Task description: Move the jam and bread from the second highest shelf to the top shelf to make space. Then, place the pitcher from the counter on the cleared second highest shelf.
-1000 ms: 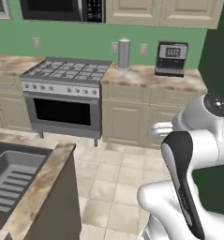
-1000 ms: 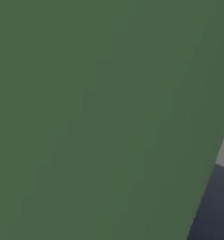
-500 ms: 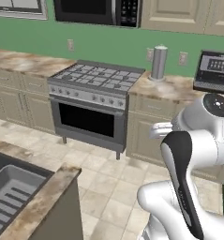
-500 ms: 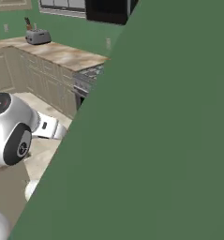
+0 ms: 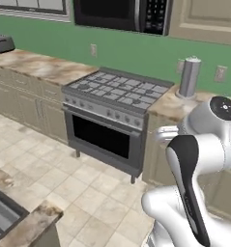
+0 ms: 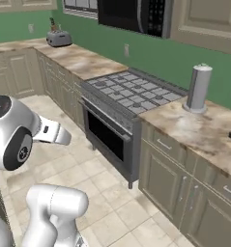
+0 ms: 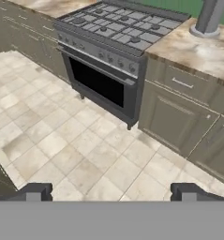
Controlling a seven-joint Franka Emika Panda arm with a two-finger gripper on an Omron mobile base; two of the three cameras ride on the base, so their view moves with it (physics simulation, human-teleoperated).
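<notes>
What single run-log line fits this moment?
phase: base driving | gripper: open, empty | ahead: stove, counter | jam, bread, pitcher: unseen

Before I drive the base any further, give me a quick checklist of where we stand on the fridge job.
1. Gripper open and holding nothing: ok, the tips stand wide apart over bare floor tiles.
2. Fridge shelves, jam or bread in sight: not ok, the cameras face the stove and the counter.
3. Pitcher located: not ok; on the counter beside the stove I see a grey metal canister, and further along a toaster.
4. Floor ahead free of obstacles: ok, open tiles in front of the stove.
5. Arm tucked for driving: ok, it is folded close above the base.
</notes>
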